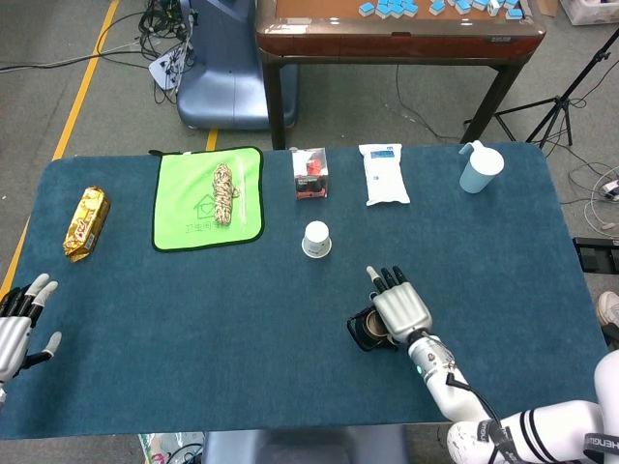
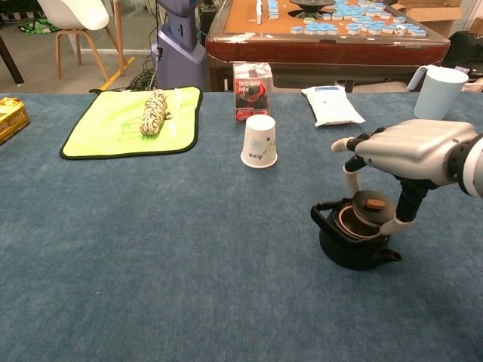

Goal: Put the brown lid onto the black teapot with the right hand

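Chest view: right hand pinches brown lid just above black teapot mouth; head view: left hand spread at bench edge.

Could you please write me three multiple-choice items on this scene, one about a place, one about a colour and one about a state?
1. Where does the paper cup stand?
A. on the bare blue table top
B. on the green mat
C. inside the black teapot

2. What colour is the mat under the rope bundle?
A. red
B. green
C. white

3. How is the brown lid now?
A. flat on the table
B. held by the right hand just over the black teapot
C. in the left hand

Answers: 1 A, the cup sits on bare cloth. 2 B, the mat is bright green. 3 B, fingers pinch it above the opening.
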Tool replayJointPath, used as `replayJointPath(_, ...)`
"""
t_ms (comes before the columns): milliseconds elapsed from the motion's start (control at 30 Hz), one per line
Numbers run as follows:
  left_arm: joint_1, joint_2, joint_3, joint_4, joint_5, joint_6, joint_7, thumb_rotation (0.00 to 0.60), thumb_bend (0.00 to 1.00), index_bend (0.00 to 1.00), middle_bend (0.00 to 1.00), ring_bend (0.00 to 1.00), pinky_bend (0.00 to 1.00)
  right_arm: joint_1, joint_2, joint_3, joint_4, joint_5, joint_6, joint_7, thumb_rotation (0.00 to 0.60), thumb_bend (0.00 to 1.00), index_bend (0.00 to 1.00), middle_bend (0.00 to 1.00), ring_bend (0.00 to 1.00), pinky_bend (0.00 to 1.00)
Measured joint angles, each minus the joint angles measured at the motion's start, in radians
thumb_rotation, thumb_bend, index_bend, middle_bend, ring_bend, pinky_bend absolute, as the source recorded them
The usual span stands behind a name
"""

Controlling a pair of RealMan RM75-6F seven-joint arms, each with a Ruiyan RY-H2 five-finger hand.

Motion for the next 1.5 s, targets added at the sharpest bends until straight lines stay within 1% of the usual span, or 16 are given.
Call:
replayJointPath(167, 0.003, -0.003, 0.000, 0.008, -0.001, 0.001, -0.008, 0.600, 0.38, 0.00, 0.00, 0.00, 0.00, 0.003, 0.000, 0.001, -0.003, 0.003, 0.000, -0.004, 0.600, 0.20, 0.44, 0.00, 0.00, 0.00)
replayJointPath(400, 0.008, 0.001, 0.000, 0.005, 0.007, 0.013, -0.011, 0.600, 0.38, 0.00, 0.00, 0.00, 0.00, -0.003, 0.009, 0.001, -0.013, -0.008, 0.009, 0.006, 0.600, 0.19, 0.30, 0.00, 0.00, 0.00)
replayJointPath(633, 0.009, 0.004, -0.002, -0.004, 0.007, 0.016, -0.003, 0.600, 0.38, 0.00, 0.00, 0.00, 0.00, -0.007, 0.017, -0.001, -0.012, -0.013, 0.008, 0.012, 0.600, 0.19, 0.26, 0.00, 0.00, 0.00)
replayJointPath(900, 0.008, 0.007, -0.005, -0.011, 0.004, 0.012, 0.007, 0.600, 0.38, 0.00, 0.00, 0.00, 0.00, -0.013, 0.030, -0.001, -0.024, -0.024, 0.013, 0.021, 0.600, 0.19, 0.26, 0.00, 0.00, 0.00)
replayJointPath(1167, 0.008, 0.005, -0.006, -0.011, -0.002, 0.005, 0.013, 0.600, 0.38, 0.00, 0.00, 0.00, 0.00, -0.030, 0.051, 0.000, -0.031, -0.065, 0.014, 0.057, 0.600, 0.19, 0.26, 0.00, 0.00, 0.00)
replayJointPath(1267, 0.008, 0.004, -0.007, -0.011, -0.006, 0.001, 0.015, 0.600, 0.38, 0.00, 0.00, 0.00, 0.00, -0.038, 0.061, -0.001, -0.033, -0.087, 0.010, 0.077, 0.600, 0.19, 0.28, 0.00, 0.00, 0.00)
replayJointPath(1500, 0.011, 0.002, -0.007, -0.015, -0.006, 0.005, 0.022, 0.600, 0.38, 0.00, 0.00, 0.00, 0.00, -0.060, 0.088, -0.025, -0.064, -0.111, 0.007, 0.088, 0.600, 0.20, 0.30, 0.00, 0.00, 0.00)
